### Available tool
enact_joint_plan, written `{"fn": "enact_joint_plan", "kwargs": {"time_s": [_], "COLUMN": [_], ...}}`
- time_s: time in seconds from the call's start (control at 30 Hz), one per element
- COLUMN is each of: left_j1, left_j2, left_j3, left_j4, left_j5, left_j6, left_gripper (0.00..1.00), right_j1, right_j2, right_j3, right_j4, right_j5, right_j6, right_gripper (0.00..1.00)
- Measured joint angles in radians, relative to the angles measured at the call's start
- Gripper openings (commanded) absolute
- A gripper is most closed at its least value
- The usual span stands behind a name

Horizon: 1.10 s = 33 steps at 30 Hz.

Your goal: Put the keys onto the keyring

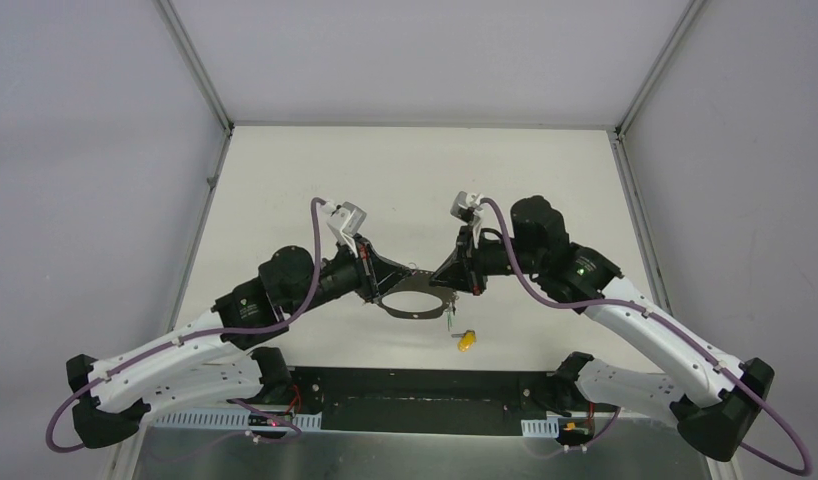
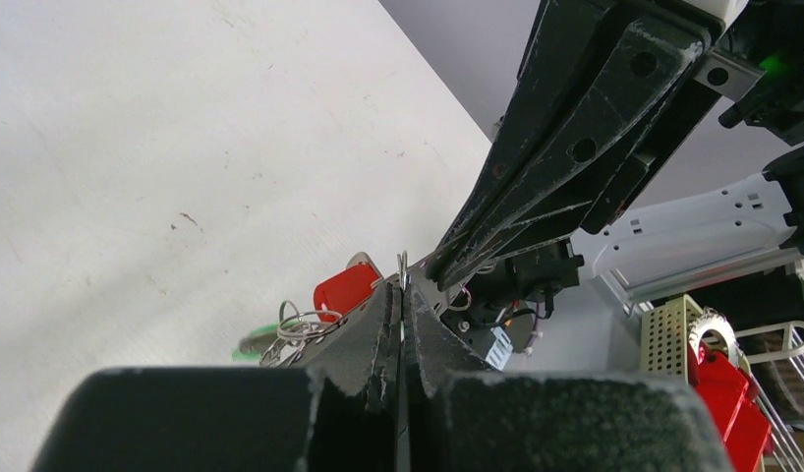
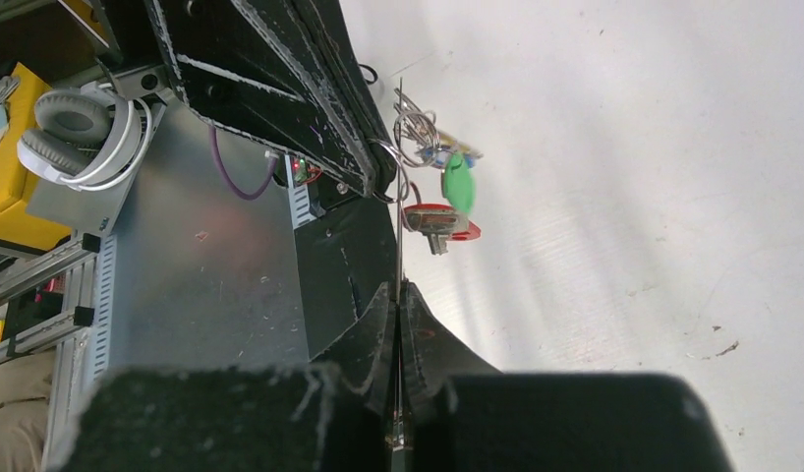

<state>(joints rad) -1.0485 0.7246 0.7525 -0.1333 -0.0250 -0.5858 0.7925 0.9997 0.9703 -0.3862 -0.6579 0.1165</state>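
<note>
Shut jaws hide part of the edge-on keyring (image 3: 400, 256)

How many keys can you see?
3. A yellow key lies beside the keyring, on the right arm's side. A red key and a green key dangle close together by the keyring's edge. More may be hidden.

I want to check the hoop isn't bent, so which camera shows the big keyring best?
The top external view. There the keyring appears as a whole hoop, held above the table between both arms' shut jaws. The right wrist view catches it only edge-on, as a thin line rising from that arm's own jaws, and the left one shows only a slanted grey band, so its shape cannot be judged there.
</note>
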Motion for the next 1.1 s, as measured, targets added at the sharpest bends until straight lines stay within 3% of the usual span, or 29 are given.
{"fn": "enact_joint_plan", "kwargs": {"time_s": [0.57,1.1], "left_j1": [0.000,-0.006], "left_j2": [0.240,0.391], "left_j3": [0.329,0.530], "left_j4": [-0.365,-0.569], "left_j5": [0.002,-0.002], "left_j6": [0.048,0.127], "left_gripper": [0.00,0.00], "right_j1": [0.031,0.063], "right_j2": [0.000,0.013], "right_j3": [0.064,0.126], "right_j4": [-0.121,-0.211], "right_j5": [0.104,0.188], "right_j6": [-0.075,-0.100], "right_gripper": [0.00,0.00]}}
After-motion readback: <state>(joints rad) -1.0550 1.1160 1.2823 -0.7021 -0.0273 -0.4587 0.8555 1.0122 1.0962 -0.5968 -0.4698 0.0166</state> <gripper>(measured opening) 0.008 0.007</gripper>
